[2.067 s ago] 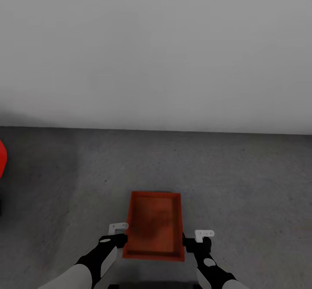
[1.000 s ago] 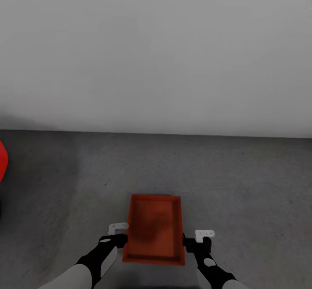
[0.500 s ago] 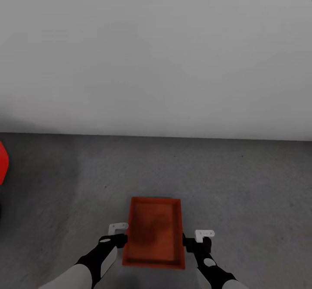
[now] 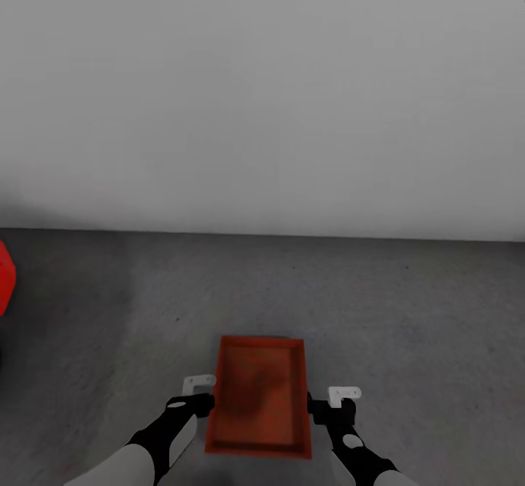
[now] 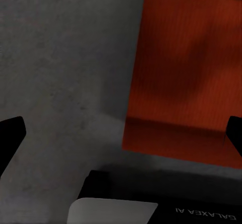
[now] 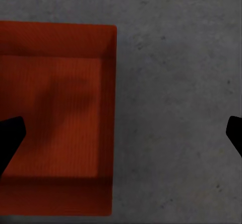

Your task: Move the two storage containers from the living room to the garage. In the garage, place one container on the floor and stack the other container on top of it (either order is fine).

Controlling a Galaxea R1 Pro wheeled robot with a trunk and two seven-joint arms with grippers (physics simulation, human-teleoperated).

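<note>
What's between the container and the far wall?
Only bare concrete floor lies between the storage container and the white wall, seen in the head view.

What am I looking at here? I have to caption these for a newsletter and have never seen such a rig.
These are simulator renders of a wheeled robot with two arms. The big picture comes from a camera on its head, looking down over both arms. The two smaller pictures come from cameras on the wrists, looking along each gripper's two fingers.

In the head view, a red-orange open-topped container appears to lie on the dark grey concrete floor before a plain white wall. The left gripper and right gripper sit at its two long sides.

In the wrist views the black fingertips stand far apart, so both grippers are open and grip nothing. A red shape shows at the left edge.
</note>
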